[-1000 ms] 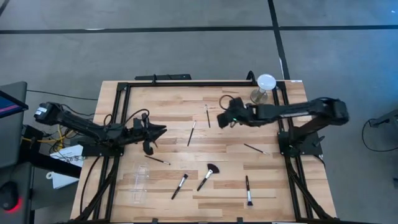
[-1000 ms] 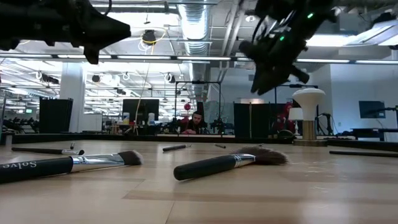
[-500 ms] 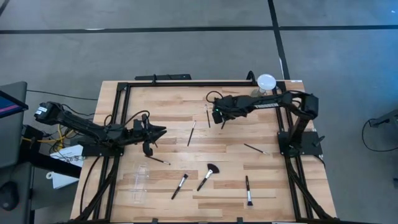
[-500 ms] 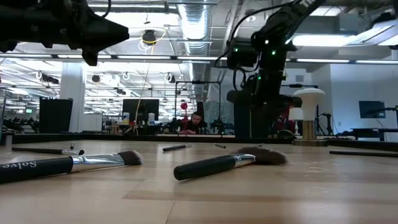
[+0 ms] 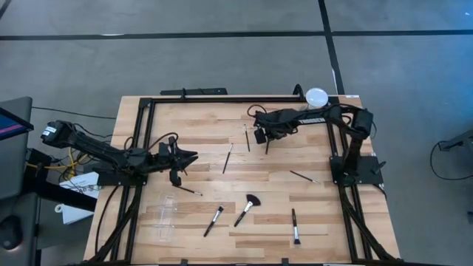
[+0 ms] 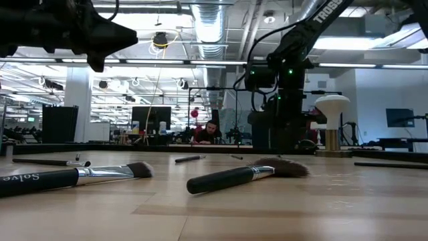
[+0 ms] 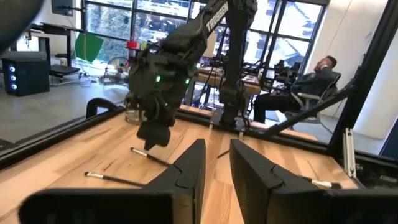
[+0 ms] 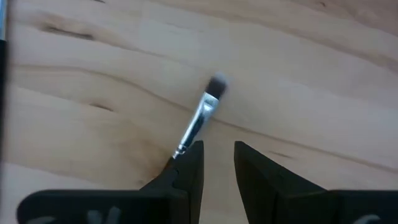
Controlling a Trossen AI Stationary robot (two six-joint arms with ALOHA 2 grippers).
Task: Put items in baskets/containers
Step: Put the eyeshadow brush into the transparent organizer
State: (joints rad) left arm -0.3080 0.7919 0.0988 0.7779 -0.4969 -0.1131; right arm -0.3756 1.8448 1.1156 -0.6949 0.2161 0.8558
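The right gripper (image 5: 264, 142) is lowered at the far middle of the table (image 5: 295, 214), above a small brush (image 8: 200, 121) with a silver ferrule. In the right wrist view its fingers (image 8: 189, 163) stand a narrow gap apart with the brush handle running down beside the left one; whether the handle is already pinched cannot be told. The left gripper (image 5: 190, 156) waits at the left side, its jaws narrowly parted and nothing between them.

7 other brushes lie scattered: 2 thin brushes (image 5: 228, 158) near the middle, a fan brush (image 5: 246, 209) and a flat brush (image 5: 213, 220) near the front, 1 more at the right front, 1 at the right, and 1 below the left gripper. The clear tray (image 5: 165, 210) is barely made out at the near left.

The small brush is judged light and stiff, with a smooth, thin handle that could roll or slip. It is best taken across the handle close to the ferrule, not by the soft bristles.
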